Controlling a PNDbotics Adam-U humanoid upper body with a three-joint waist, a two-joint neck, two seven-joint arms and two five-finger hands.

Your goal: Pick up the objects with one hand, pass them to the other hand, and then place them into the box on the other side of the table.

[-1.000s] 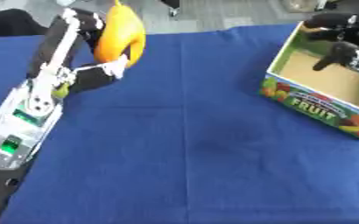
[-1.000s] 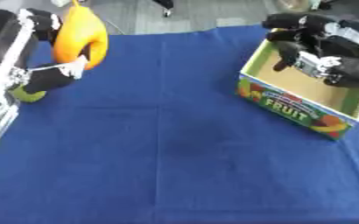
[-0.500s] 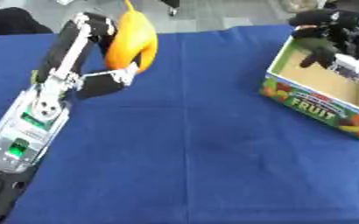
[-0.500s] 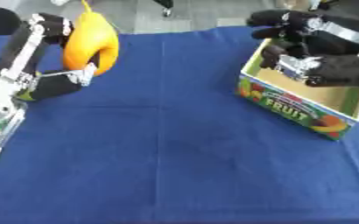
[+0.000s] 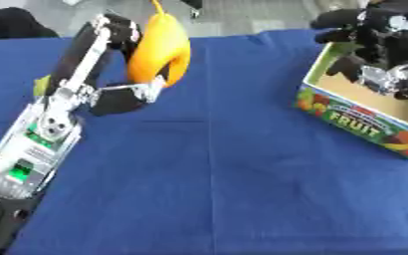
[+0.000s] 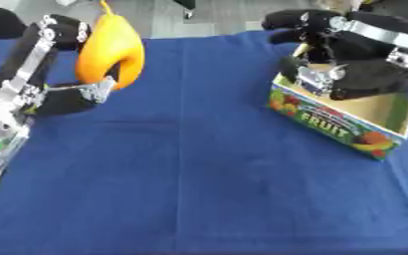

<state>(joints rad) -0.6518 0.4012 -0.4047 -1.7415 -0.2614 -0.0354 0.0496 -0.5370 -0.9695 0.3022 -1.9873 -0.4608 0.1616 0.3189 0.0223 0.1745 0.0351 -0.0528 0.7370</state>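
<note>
An orange-yellow pear-shaped fruit (image 5: 158, 55) with a stem hangs above the blue table, held in my left hand (image 5: 120, 97), whose fingers and thumb curl round it at the upper left. My right hand (image 6: 338, 55) hovers over the near-left corner of the cardboard "FRUIT" box (image 5: 360, 122) at the right, fingers spread and relaxed, holding nothing. The two hands are still a good way apart. The inside of the box is partly hidden by the right hand.
A blue cloth (image 5: 216, 179) covers the table. A small yellow-green thing (image 5: 40, 84) peeks out behind my left forearm. The far table edge meets a grey floor (image 5: 242, 17) at the top.
My left hand has carried the fruit rightward toward the middle. My right hand has shifted left toward it.
</note>
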